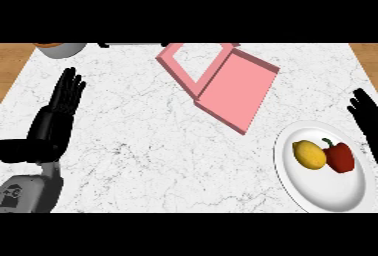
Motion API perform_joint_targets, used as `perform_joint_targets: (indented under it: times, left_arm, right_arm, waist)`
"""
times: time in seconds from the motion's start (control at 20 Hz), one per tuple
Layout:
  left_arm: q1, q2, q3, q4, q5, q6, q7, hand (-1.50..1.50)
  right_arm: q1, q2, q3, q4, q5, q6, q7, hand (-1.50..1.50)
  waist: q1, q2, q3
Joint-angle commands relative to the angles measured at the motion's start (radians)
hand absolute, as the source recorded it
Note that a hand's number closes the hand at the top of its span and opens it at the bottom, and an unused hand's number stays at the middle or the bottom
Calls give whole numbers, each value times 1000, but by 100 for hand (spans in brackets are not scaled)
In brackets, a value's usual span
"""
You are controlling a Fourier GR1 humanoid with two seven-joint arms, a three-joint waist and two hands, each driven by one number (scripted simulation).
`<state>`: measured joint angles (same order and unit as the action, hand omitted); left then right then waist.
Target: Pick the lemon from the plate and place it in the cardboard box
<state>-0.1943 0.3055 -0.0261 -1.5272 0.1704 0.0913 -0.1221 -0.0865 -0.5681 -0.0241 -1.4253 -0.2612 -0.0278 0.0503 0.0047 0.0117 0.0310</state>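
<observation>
The lemon (310, 154) is a smooth, bright yellow oval with a small nub at its upper end, lying on the white plate (317, 196) at the right of the worktop (148, 150). It touches a glossy red bell pepper (340, 157) with a dark green stem, which sits just to its right. The plate is round and shallow with a plain rim. The worktop is white marble with fine grey veining. The cardboard box (221, 82), pink and flat-walled with its lid open, lies near the far edge. The left hand (63, 100) rests open at the left, fingers straight, grasping nothing. The right hand (365, 117) shows at the right edge, fingers extended, also empty.
</observation>
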Motion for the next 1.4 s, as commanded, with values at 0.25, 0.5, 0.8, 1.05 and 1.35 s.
perform_joint_targets:
  times: [0.25, 0.5, 0.8, 1.05, 1.35]
  left_arm:
    - [-46, 46, -153, 24, -104, -108, 153, 0]
    - [-14, -4, -191, 27, -93, -98, 150, 0]
    - [3, -62, -255, -12, -138, -59, 190, 0]
    - [-1, -37, -209, -8, -121, -98, 181, 0]
    - [-4, -22, -199, 0, -128, -122, 177, 0]
  right_arm:
    - [167, 112, 146, -73, 119, 32, -185, -150]
    - [162, -125, 156, -54, 552, -183, -332, -150]
    - [290, -176, 182, -188, 791, -378, -363, -150]
    - [420, -275, 145, -485, 866, -252, -106, -150]
    - [535, -348, 169, -731, 789, 7, 104, -150]
  waist:
    - [-23, -13, -30]
    - [-45, -14, -31]
    - [-34, -20, -32]
    - [-23, -15, -33]
    - [-20, -12, -34]
